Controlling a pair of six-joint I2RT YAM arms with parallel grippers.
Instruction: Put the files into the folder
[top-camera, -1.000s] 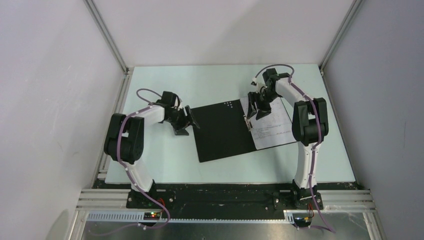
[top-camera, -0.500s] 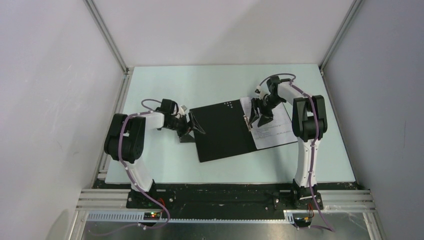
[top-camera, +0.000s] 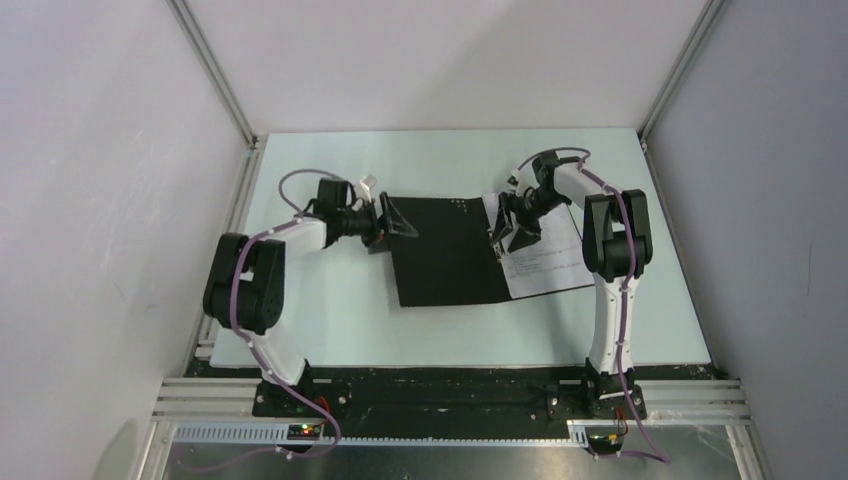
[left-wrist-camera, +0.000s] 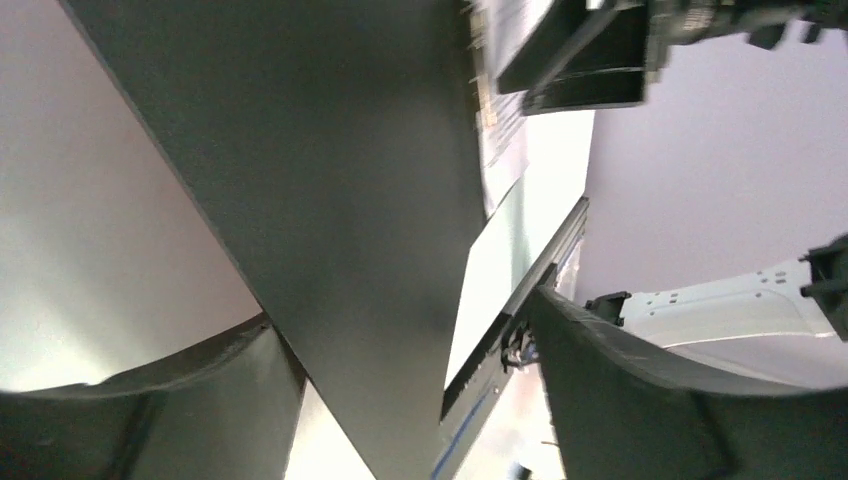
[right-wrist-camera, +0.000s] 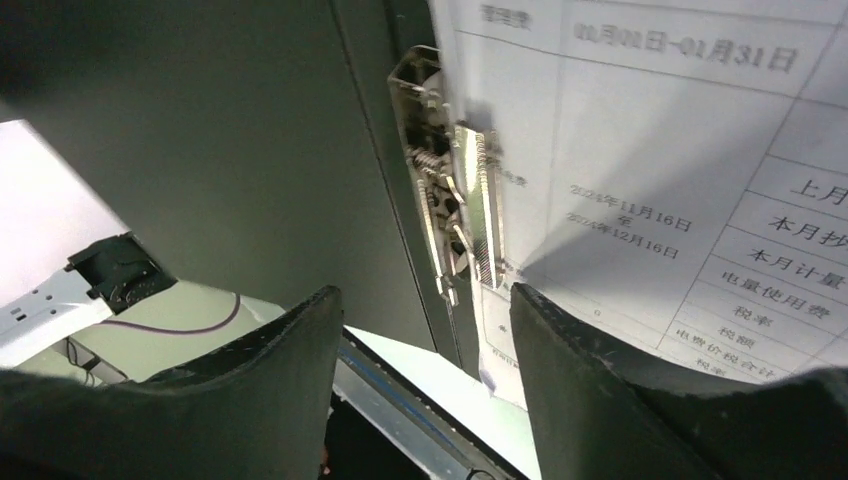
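The folder (top-camera: 445, 262) lies open on the desk (top-camera: 330, 310), black inside up. The papers (top-camera: 545, 255) rest on its right half, their left edge under the metal clip (right-wrist-camera: 462, 200) at the spine. The right end effector (top-camera: 510, 238) is released, its fingers straddling the clip. The left end effector (top-camera: 403, 222) is released too, with the folder's left edge between its spread fingers.

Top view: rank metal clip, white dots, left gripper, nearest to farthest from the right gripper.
1. metal clip, under the right gripper, at the spine.
2. white dots, folder's far edge.
3. left gripper, folder's left edge.
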